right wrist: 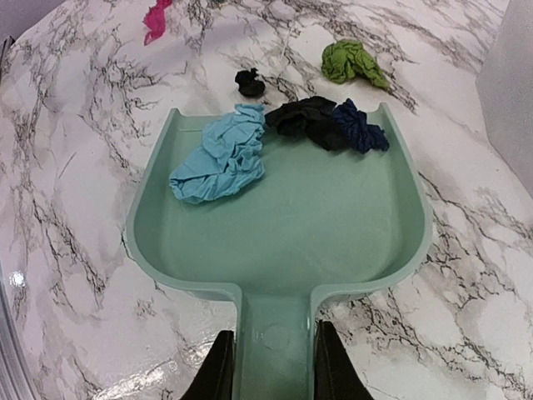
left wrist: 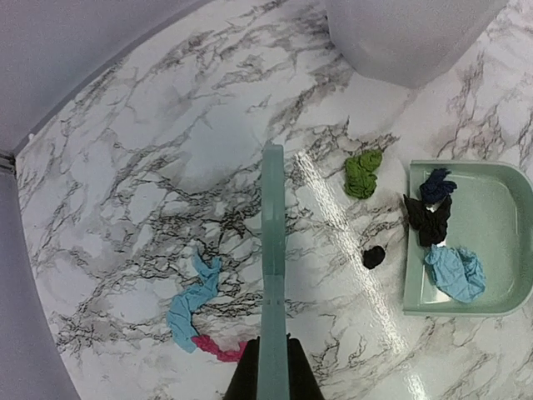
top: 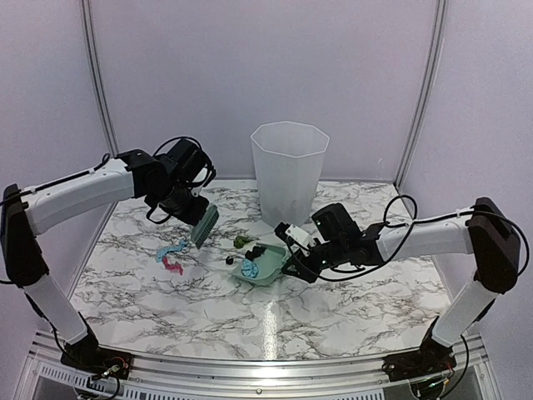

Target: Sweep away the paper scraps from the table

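The left hand is clenched on the handle of the mint-green brush. The brush points away from the wrist camera, over the marble surface; if its bristles touch the surface, I cannot tell. The right hand is grasping the handle of the mint-green dustpan, one finger on each side of it. The pan lies on the surface with its open mouth turned towards the brush.

Some of the paper scraps are inside the pan: a light blue scrap on the pan floor, and a black scrap and a navy scrap touching each other at the open edge. A small black scrap lies on the surface just beside the mouth, and a green scrap lies near it, between the brush and the pan. On the other side of the brush, well apart from the pan, are a light blue strip and a magenta scrap, touching. A tall white bin stands behind the pan.
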